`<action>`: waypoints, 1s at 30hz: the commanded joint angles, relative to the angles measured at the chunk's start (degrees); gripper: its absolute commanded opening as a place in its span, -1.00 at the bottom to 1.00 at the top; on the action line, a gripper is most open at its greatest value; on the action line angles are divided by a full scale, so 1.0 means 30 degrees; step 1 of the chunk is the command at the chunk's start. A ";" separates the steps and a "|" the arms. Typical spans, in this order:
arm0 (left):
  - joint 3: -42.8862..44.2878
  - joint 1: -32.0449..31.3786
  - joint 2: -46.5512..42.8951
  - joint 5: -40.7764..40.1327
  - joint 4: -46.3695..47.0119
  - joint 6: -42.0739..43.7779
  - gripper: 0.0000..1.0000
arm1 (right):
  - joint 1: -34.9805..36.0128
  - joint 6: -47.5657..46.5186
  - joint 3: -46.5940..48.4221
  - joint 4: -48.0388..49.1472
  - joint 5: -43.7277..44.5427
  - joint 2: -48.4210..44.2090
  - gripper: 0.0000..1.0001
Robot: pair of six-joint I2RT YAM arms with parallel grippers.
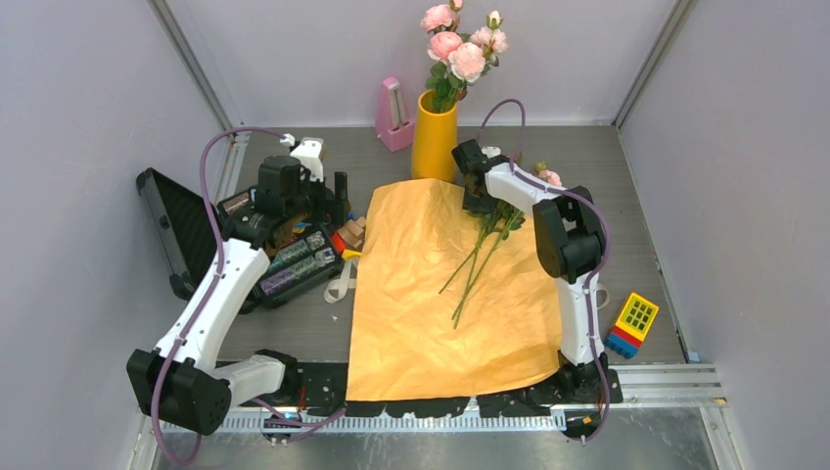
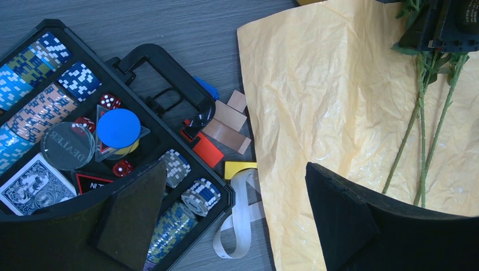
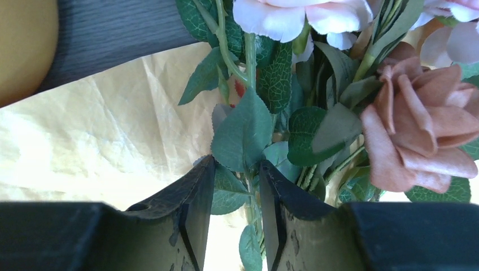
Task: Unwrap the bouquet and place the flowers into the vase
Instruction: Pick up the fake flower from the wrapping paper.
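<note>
Straddling stems of the flowers (image 3: 395, 130) on the paper (image 1: 421, 294) near the vase (image 1: 434, 142), the right gripper (image 3: 237, 165) is standing narrowly parted; whether clamped, I cannot tell. Pinching all stems together, squarely, seems wise. Left gripper (image 2: 234, 169) is hanging released.

Workspace is enclosed by plain pale grey walls (image 1: 88, 108) on three sides, joined by aluminium corner posts (image 1: 193, 59). A grey wood-grain tabletop (image 1: 636, 196) is seen, edged by a metal rail (image 1: 666, 379) at the near side. Even, soft lighting is noted.

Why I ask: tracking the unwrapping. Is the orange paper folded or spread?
Spread: the orange paper lies open, flat on the table, flower stems on it.
</note>
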 commanded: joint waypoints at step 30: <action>-0.0405 -0.0017 -0.0828 -0.0034 0.0801 0.0142 0.91 | -0.0759 0.1729 -0.5110 0.4258 -0.1403 -0.6453 -1.00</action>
